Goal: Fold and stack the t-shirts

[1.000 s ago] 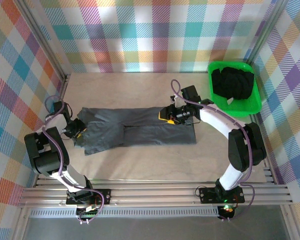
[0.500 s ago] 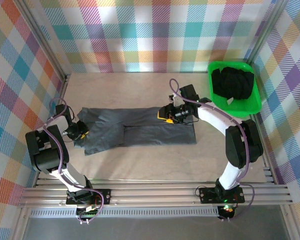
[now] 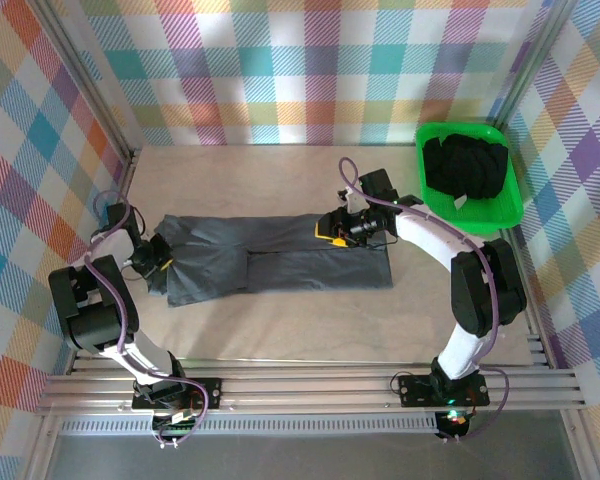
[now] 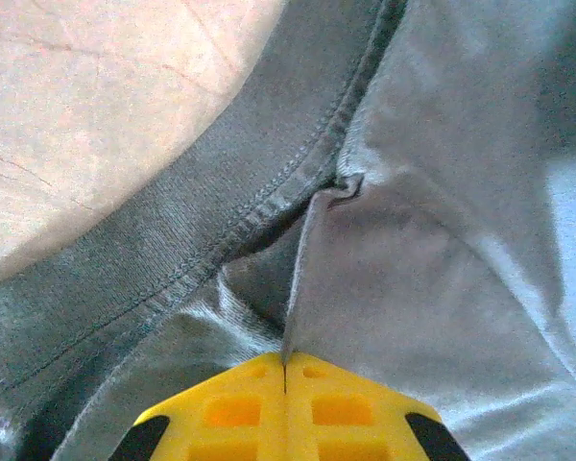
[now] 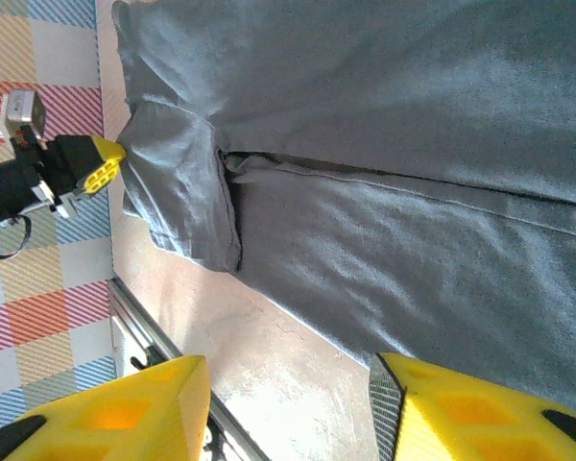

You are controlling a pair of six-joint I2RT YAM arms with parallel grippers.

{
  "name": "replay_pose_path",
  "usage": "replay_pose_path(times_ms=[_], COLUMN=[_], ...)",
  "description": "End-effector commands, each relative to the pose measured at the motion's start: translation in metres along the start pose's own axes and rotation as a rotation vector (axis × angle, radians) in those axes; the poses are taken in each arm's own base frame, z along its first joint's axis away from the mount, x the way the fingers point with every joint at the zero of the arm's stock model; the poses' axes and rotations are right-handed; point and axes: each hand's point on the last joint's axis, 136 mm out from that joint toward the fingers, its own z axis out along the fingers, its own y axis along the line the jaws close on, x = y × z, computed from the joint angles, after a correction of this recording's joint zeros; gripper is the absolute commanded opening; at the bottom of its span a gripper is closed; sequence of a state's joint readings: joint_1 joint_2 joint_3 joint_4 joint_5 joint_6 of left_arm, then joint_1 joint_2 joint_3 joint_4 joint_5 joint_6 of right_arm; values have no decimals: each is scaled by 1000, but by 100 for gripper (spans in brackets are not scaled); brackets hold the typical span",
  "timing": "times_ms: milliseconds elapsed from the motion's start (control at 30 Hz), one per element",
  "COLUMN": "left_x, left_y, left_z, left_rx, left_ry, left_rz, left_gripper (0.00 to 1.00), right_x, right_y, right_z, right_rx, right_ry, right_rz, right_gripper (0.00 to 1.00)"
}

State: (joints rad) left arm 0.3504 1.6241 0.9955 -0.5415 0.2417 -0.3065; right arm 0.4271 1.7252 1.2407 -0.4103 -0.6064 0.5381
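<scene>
Shirt (image 3: 280, 255), the one grey one, is pinched at its edge between the left gripper's (image 4: 284, 370) clenched fingers; the right gripper's (image 5: 288, 389) two fingers gape over it, empty.

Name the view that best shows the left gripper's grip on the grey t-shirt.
Left wrist: the left gripper has its fingertips shut on a ridge of the grey t-shirt. Top external and right wrist show it small, at the shirt's edge.

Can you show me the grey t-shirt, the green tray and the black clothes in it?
grey t-shirt (image 3: 310, 268), top view, middle of the flat cloth.
green tray (image 3: 490, 216), top view, bare near edge.
black clothes (image 3: 465, 165), top view, middle of the pile.
</scene>
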Motion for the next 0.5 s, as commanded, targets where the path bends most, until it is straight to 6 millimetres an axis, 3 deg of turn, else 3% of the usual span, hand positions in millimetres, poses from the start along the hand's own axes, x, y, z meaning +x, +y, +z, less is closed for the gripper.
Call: replay_pose_path(times_ms=[0, 133, 333, 433, 467], left_x=[-20, -34, -52, -59, -61], left_y=[-13, -20, -15, -11, -8], left_z=[-25, -30, -22, -10, -6], left_rx=[16, 16, -64, -111, -135], left_ry=[-77, -88, -62, -29, -16], left_rz=[-18, -31, -28, -30, -37], left_gripper=[0, 0, 0, 14, 23], right_x=[-2, -1, 0, 2, 2], right_y=[9, 8, 7, 4, 2], right_z=[-3, -3, -5, -7, -7], right_rx=[-12, -9, 0, 17, 28], right_ry=[-1, 4, -2, -5, -6], right_rz=[-31, -28, -28, -28, -28], right_gripper=[48, 48, 48, 48, 48])
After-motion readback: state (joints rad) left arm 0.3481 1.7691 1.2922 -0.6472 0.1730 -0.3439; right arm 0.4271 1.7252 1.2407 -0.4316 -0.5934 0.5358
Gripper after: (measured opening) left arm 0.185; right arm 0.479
